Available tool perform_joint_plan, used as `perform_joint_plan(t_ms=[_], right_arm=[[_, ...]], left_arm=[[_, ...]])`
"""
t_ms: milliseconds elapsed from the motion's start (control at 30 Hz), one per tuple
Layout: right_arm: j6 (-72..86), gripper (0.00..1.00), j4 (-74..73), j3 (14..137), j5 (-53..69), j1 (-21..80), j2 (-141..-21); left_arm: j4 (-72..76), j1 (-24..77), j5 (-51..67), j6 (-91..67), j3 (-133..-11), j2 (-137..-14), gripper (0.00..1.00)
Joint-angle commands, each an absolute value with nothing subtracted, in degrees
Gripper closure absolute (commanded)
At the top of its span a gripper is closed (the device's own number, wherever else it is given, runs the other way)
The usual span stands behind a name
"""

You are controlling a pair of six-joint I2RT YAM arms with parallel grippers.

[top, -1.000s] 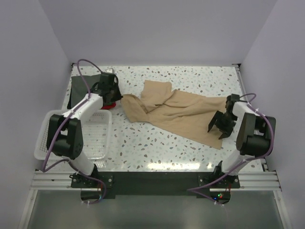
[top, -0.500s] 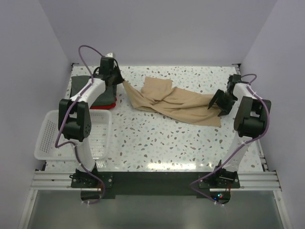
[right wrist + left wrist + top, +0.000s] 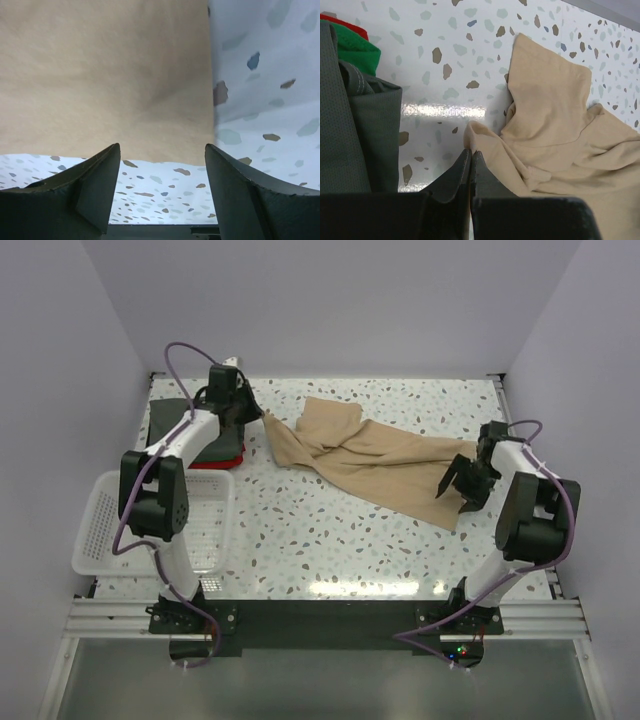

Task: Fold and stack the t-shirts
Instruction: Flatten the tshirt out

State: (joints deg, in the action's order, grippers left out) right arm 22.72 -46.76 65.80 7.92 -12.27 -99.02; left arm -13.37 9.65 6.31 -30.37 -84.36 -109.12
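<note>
The tan t-shirt [image 3: 385, 465] lies crumpled across the middle of the table, running from back left to front right. My left gripper [image 3: 256, 416] is shut on its left corner, and in the left wrist view [image 3: 471, 151] a bit of tan cloth [image 3: 545, 125] shows at the tips. My right gripper [image 3: 460, 486] is open over the shirt's right end; in the right wrist view [image 3: 162, 155] the cloth's edge [image 3: 105, 80] lies just beyond the jaws. The dark grey-green shirt [image 3: 178, 426] lies folded at the back left over a red edge [image 3: 214, 463]. The left wrist view also shows this dark shirt [image 3: 355, 135].
A white mesh basket [image 3: 110, 502] stands at the front left beside the left arm. A green cloth [image 3: 355, 50] and a red one [image 3: 335, 19] peek out under the dark shirt. Walls close the table at back, left and right.
My left gripper carried the tan shirt's corner toward the back and is still moving. My right gripper swung back, then came nearer; the shirt's right end lies stretched out further.
</note>
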Motion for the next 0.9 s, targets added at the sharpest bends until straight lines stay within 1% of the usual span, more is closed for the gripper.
perform_joint_plan(t_ms=[0, 200, 400, 467, 767, 867], right_arm=[[23.7, 0.29, -45.8, 61.9, 6.4, -12.0, -95.3], [23.7, 0.33, -47.0, 58.3, 3.5, -12.0, -92.6], [24.0, 0.43, -46.1, 53.6, 2.3, -12.0, -90.9], [24.1, 0.47, -45.5, 52.9, 2.1, -12.1, -91.2], [23.7, 0.56, -42.4, 53.3, 1.8, -12.0, -94.3], [23.6, 0.62, -41.8, 53.5, 1.8, -12.0, -96.1]], left_arm=[[-10.4, 9.1, 8.2, -30.9, -83.0, -104.7, 1.0], [-11.2, 9.2, 8.1, -30.1, -82.0, -103.4, 1.0], [-11.2, 9.1, 8.3, -30.2, -81.2, -102.8, 1.0], [-11.2, 9.1, 8.3, -30.2, -81.0, -102.7, 1.0], [-11.6, 9.1, 8.3, -29.8, -81.0, -102.6, 1.0], [-11.8, 9.1, 8.2, -29.4, -81.3, -102.6, 1.0]])
